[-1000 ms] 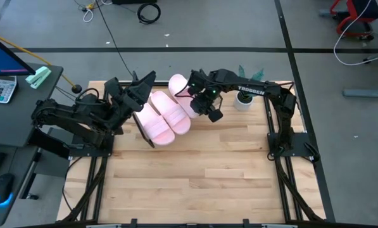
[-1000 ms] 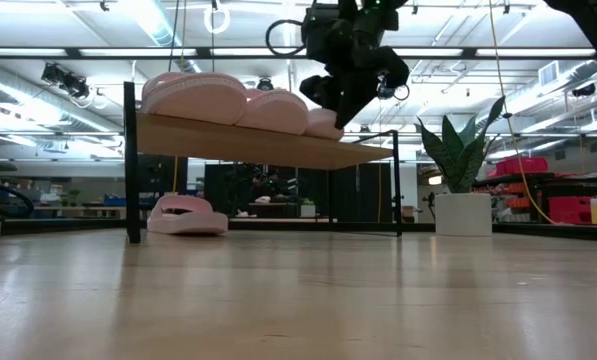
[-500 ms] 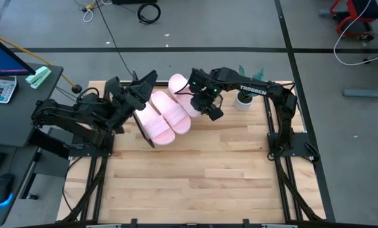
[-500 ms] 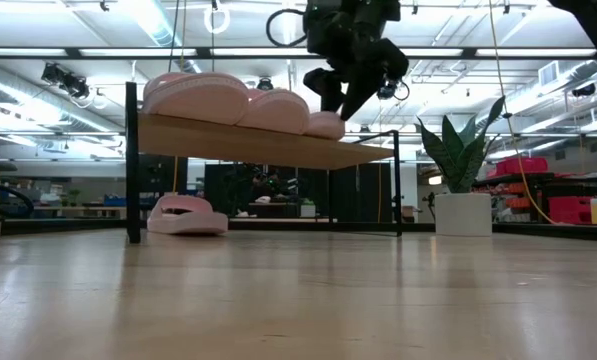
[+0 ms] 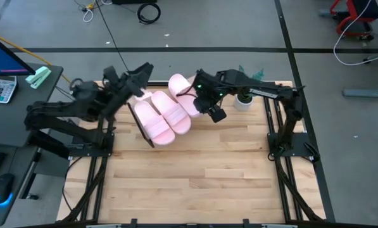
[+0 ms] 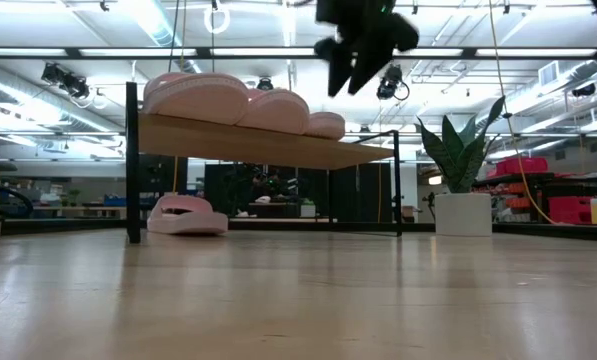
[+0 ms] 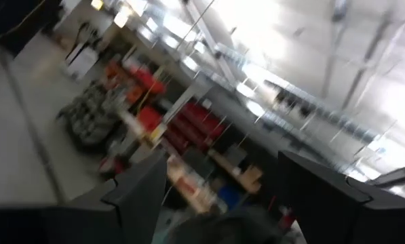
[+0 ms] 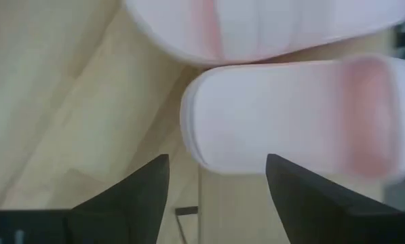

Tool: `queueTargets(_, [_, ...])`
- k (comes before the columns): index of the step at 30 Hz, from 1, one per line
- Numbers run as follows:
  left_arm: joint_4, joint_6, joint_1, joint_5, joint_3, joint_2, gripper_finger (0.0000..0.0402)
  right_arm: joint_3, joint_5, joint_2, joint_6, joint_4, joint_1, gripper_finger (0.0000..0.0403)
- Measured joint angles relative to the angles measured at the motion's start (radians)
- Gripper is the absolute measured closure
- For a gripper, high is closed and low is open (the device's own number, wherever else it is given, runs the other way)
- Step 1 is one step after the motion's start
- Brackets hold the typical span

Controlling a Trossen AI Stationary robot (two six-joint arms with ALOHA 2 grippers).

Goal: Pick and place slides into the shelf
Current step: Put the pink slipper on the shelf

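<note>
Three pale pink slides [image 6: 198,96] [image 6: 274,108] [image 6: 326,124] lie side by side on the slanted wooden shelf [image 6: 268,148]. Another slide [image 6: 186,215] rests on the tabletop under and behind it. My right gripper [image 6: 346,88] hangs open above the shelf's right end, pointing steeply down. In the right wrist view its fingers stand apart over the nearest slide [image 8: 290,115], clear of it. My left gripper [image 5: 144,68] is open, raised at the shelf's far left, with only the room between its fingers [image 7: 222,203].
A potted plant [image 6: 461,212] stands at the table's far right, close to the right arm [image 5: 264,92]. The shelf's black frame [image 5: 141,130] edges the slides on the left. Bare wood tabletop [image 5: 201,177] spreads toward the near edge.
My right gripper has opened and risen straight off the slide at the shelf's right end, which stays lying where it was. My left gripper has swung toward the table's far edge and tipped upward, staying open.
</note>
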Motion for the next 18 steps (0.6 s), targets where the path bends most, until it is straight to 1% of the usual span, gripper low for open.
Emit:
queueTargets(3, [-0.215,-0.105,0.093,0.095,0.0,-0.061,0.0115,0.001,0.002,-0.064,0.094,0.0,-0.001,0.0154])
queueTargets(5, [-0.337,-0.135,0.166,0.16,0.0,-0.09,0.0115,0.002,0.002,-0.106,0.172,0.0,-0.001,0.0155])
queueTargets(8, [-0.473,-0.159,0.282,0.253,0.0,-0.11,0.0115,0.002,0.003,-0.16,0.295,0.0,0.003,0.0155])
queueTargets(14, [-0.677,-0.154,0.522,0.464,0.0,-0.099,0.0115,0.002,0.021,-0.227,0.547,0.0,0.033,0.0155])
queueTargets(18, [-0.77,-0.097,0.637,0.56,0.0,-0.069,0.0115,0.002,0.03,-0.252,0.706,-0.001,0.065,0.0155])
